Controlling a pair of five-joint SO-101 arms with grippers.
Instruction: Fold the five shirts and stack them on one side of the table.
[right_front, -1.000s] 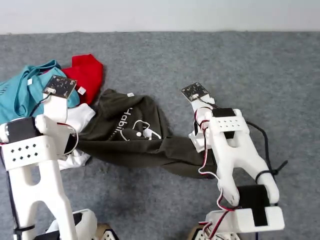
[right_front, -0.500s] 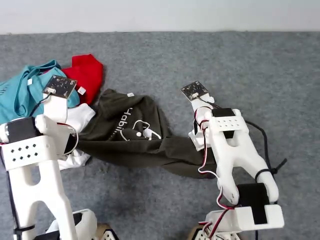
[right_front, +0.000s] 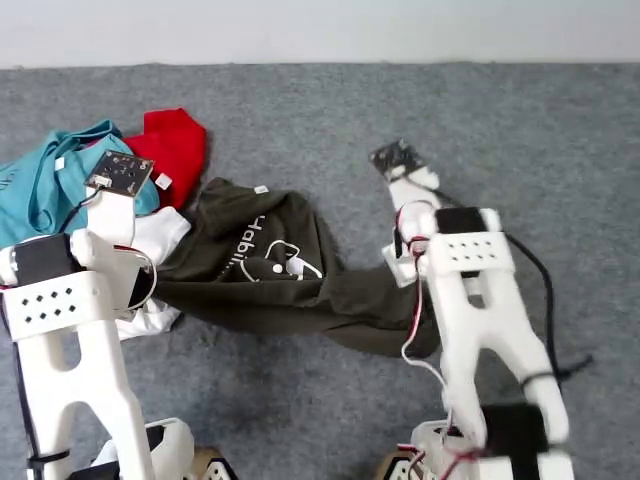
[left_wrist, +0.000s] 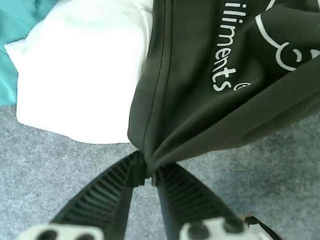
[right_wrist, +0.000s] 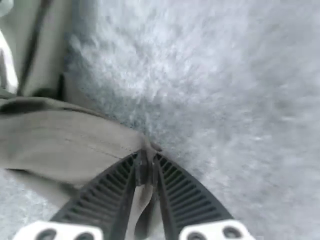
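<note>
Grey felt tabletop (right_front: 560, 150) carries the dark olive shirt (right_front: 270, 275), lying mid-table between both arms; left gripper (left_wrist: 145, 172) and right gripper (right_wrist: 146, 167) each pinch a bunched edge tight; limp, light cloth, probably best held at corners.

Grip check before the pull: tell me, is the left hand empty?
No, the left hand is pinched shut on a bunched edge of the dark shirt in its wrist view.

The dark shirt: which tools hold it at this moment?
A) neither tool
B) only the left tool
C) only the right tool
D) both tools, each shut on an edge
D: the left tool pinches a corner of the dark shirt, and the right tool pinches another edge of it.
</note>
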